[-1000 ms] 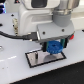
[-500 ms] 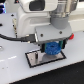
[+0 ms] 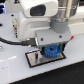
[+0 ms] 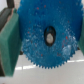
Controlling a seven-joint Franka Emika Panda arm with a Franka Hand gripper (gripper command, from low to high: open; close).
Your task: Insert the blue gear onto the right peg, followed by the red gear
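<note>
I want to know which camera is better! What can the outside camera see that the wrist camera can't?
Only the exterior view shows the white robot arm and the black-framed plate. Only the wrist view shows the hole through the gear's middle and its tiny teeth close up. Both show the blue gear held at the hand. Only the exterior view shows a bit of the red gear.

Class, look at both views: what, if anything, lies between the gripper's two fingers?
The blue gear fills the gap between the gripper fingers. The wrist view shows it best, with the green pads at its edges.
</note>
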